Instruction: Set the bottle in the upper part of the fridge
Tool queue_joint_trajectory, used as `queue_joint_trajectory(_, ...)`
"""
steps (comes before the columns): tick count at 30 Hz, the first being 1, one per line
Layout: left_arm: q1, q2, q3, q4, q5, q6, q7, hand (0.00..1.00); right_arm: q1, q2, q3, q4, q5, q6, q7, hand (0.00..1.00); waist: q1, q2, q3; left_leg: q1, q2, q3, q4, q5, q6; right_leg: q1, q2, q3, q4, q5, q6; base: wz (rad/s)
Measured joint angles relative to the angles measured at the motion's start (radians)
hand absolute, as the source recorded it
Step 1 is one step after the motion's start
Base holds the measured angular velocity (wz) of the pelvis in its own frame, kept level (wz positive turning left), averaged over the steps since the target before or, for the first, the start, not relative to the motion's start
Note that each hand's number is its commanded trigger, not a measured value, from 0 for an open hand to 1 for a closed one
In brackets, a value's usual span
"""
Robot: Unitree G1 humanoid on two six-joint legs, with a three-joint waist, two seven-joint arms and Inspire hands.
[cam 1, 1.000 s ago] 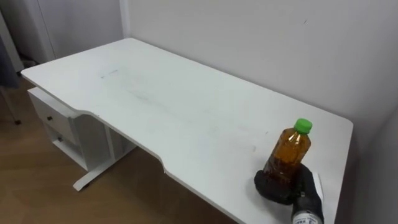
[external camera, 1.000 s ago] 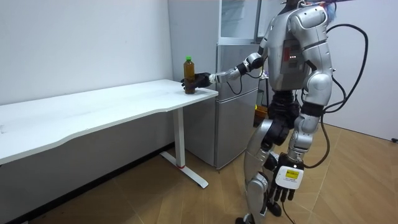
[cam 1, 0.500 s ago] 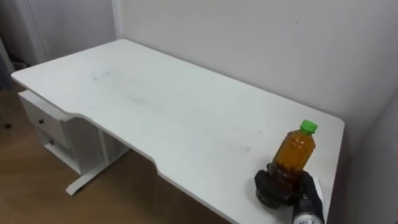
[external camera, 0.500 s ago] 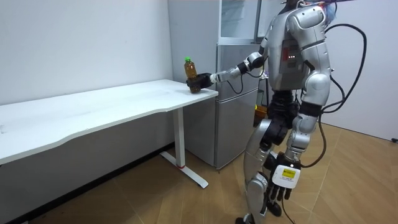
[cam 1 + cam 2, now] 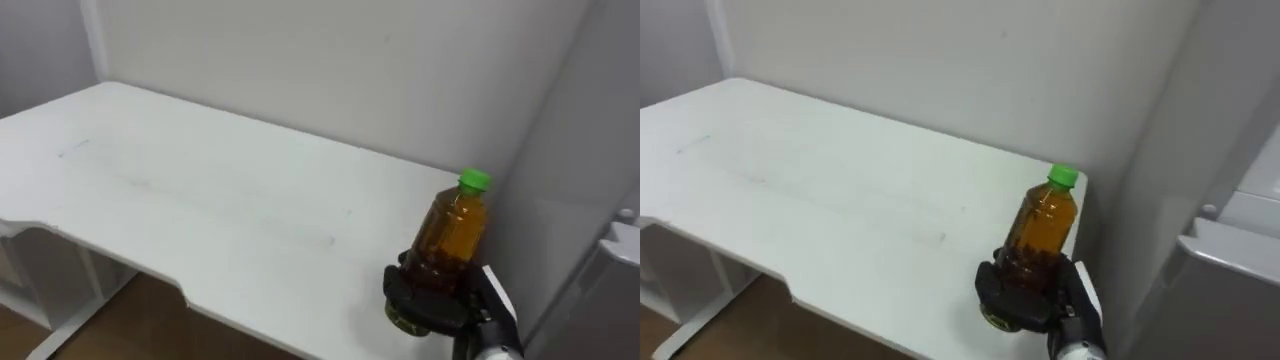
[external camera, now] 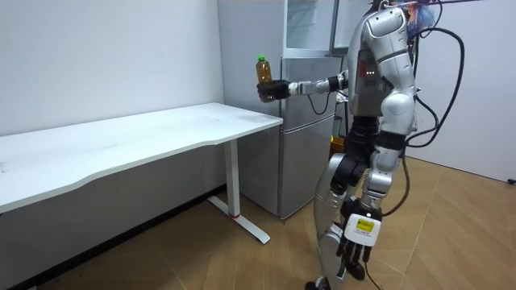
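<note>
While the right hand (image 5: 432, 306) grips the green-capped bottle (image 5: 451, 235) upright, fingers curled round its base, above the table's (image 5: 200, 205) right end — the carry step — next it must swing right to the upper fridge (image 6: 310, 26).

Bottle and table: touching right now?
Apart. The room view shows the bottle, gripped in the right hand, clear above the table, with a plain gap between them.

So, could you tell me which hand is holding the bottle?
The right hand, curled round the bottle and held clear of the table; the left hand hangs empty by its leg.
</note>
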Motion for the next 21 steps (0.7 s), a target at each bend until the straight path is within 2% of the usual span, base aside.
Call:
queue_joint_trajectory(1, 0.000, -0.001, 0.001, 0.001, 0.000, -0.002, -0.002, 0.00, 0.000, -0.002, -0.023, -0.026, -0.012, 0.000, 0.011, 1.00, -0.018, 0.005, -0.0029, 0.011, -0.001, 0.000, -0.001, 0.000, 0.000, 0.006, 0.000, 0.001, -0.001, 0.001, 0.001, 0.00)
queue_joint_trajectory(2, 0.000, -0.001, 0.003, 0.004, 0.000, -0.004, -0.004, 0.00, 0.002, -0.002, -0.035, -0.038, -0.020, 0.000, 0.016, 1.00, -0.021, 0.009, -0.0047, 0.015, -0.001, 0.000, -0.001, 0.000, 0.000, 0.012, 0.000, 0.002, -0.001, 0.001, 0.002, -0.04)
queue_joint_trajectory(5, 0.001, -0.009, 0.029, 0.016, 0.005, -0.006, -0.008, 0.00, 0.013, -0.005, -0.082, -0.114, -0.041, 0.000, 0.028, 1.00, -0.025, 0.036, -0.0195, 0.049, -0.001, 0.012, -0.022, 0.000, 0.001, 0.032, -0.001, 0.006, -0.001, 0.001, 0.003, -0.11)
queue_joint_trajectory(7, 0.004, -0.020, 0.061, 0.012, 0.005, -0.007, -0.006, 0.00, 0.020, -0.011, -0.101, -0.162, -0.041, -0.002, 0.057, 1.00, -0.034, 0.051, -0.0260, 0.073, -0.001, 0.014, -0.032, 0.000, 0.002, 0.048, -0.002, 0.007, -0.001, 0.000, 0.006, -0.04)
queue_joint_trajectory(11, 0.004, -0.034, 0.085, 0.010, 0.010, -0.006, 0.001, 0.00, 0.022, -0.011, -0.124, -0.190, -0.045, 0.009, 0.107, 1.00, -0.046, 0.058, -0.0252, 0.097, -0.001, 0.024, -0.042, 0.000, 0.002, 0.062, -0.001, 0.022, -0.001, -0.001, 0.006, -0.07)
queue_joint_trajectory(16, 0.008, -0.034, 0.100, 0.017, 0.075, -0.005, 0.001, 0.00, 0.024, -0.011, -0.169, -0.255, -0.082, 0.054, 0.155, 1.00, -0.071, 0.048, -0.0255, 0.100, -0.007, 0.024, -0.043, 0.002, 0.004, 0.063, -0.006, 0.031, 0.001, -0.002, 0.009, 0.00)
queue_joint_trajectory(19, 0.011, -0.034, 0.108, 0.014, 0.095, -0.005, 0.004, 0.00, 0.031, -0.012, -0.203, -0.326, -0.086, 0.063, 0.157, 1.00, -0.082, 0.038, -0.0233, 0.100, -0.008, 0.025, -0.041, 0.002, 0.005, 0.062, -0.005, 0.031, 0.000, -0.003, 0.009, 0.00)
queue_joint_trajectory(21, 0.010, -0.034, 0.119, 0.014, 0.095, -0.005, 0.009, 0.00, 0.053, -0.016, -0.236, -0.377, -0.086, 0.063, 0.154, 1.00, -0.082, 0.033, -0.0259, 0.100, -0.008, 0.025, -0.042, 0.002, 0.005, 0.062, -0.005, 0.028, -0.001, -0.003, 0.010, 0.00)
